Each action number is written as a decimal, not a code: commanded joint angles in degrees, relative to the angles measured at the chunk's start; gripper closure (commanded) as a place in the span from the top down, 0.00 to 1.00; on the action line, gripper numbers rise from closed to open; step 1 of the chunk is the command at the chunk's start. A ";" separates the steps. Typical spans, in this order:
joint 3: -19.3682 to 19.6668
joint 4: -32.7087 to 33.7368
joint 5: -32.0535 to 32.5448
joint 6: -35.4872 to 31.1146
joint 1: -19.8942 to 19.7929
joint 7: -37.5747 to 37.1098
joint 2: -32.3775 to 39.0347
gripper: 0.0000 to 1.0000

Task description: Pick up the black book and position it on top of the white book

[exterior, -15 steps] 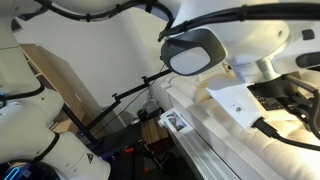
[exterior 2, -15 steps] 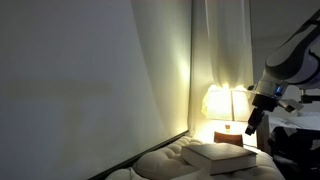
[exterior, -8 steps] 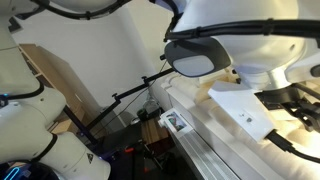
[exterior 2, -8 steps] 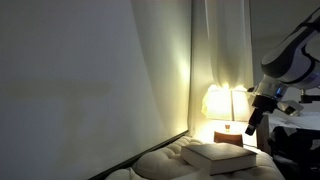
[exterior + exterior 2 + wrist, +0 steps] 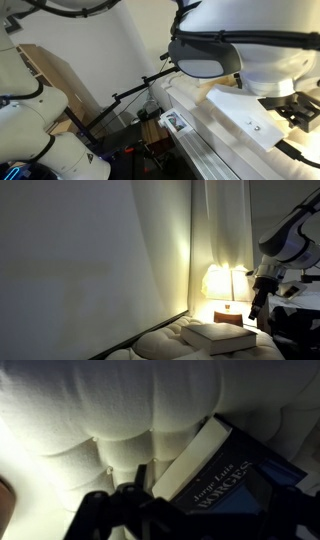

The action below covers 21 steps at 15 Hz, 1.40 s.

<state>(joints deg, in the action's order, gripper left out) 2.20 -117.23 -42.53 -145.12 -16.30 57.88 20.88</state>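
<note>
Tool (image 5: 254,310): jaws spread with nothing pinched; it hangs pointing down over the bed from the white arm (image 5: 285,242).
Tool fingers (image 5: 120,510): dark, blurred shapes along the bottom of the wrist view, near the book's corner; whether they touch it cannot be told.
Black book (image 5: 235,495): lies flat on the mattress and is not gripped. In the wrist view it fills the lower right, dark cover up with white lettering, pale page edge turned to the upper left.
Mattress (image 5: 120,410): cream, quilted in puffy squares, carrying the book.
Dim book shape (image 5: 220,335): flat on the mattress in an exterior view, just below the tool, its top lit pale; which book it is cannot be told.
Lamp (image 5: 222,282): glowing beyond the bed, beside the curtain (image 5: 160,250).
Wooden shelf unit: stands at the left of an exterior view, with a black stand (image 5: 130,100) beside it.
</note>
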 commanded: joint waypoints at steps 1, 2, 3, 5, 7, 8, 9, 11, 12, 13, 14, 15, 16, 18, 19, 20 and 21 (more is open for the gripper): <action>-0.90 1.46 -0.48 1.53 -1.39 1.40 0.90 1.00; -0.88 1.52 -0.49 1.07 -1.39 1.12 1.12 1.00; -0.83 1.62 -0.36 0.54 -1.27 0.84 1.42 1.00; -1.72 2.32 -1.84 3.06 -2.43 2.61 1.77 1.00; -2.30 2.97 -2.83 5.60 -3.31 4.14 2.08 1.00; -2.03 2.93 -2.58 5.33 -2.95 4.19 2.25 1.00; -1.84 2.94 -2.36 5.48 -2.79 4.14 2.30 1.00; -1.38 2.79 -1.41 4.37 -2.15 3.33 2.43 1.00; -0.99 2.52 -0.49 2.87 -1.49 2.50 2.51 1.00; -1.17 1.87 -0.97 3.54 -1.83 2.51 2.12 1.00; -1.18 1.90 -0.84 3.51 -1.82 2.50 2.22 1.00; -1.19 1.90 -0.81 3.51 -1.81 2.50 2.28 1.00; -1.19 1.90 -0.81 3.50 -1.81 2.50 2.30 1.00; -1.17 1.91 -0.80 3.50 -1.82 2.50 2.30 1.00; -1.17 1.92 -0.80 3.50 -1.82 2.50 2.30 1.00; -1.12 2.18 -0.88 4.34 -2.18 2.64 2.14 1.00; -1.24 2.56 -1.66 4.20 -2.54 2.92 2.57 1.00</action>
<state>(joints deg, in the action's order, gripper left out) 0.92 -115.37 -43.45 -141.73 -18.24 60.51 23.21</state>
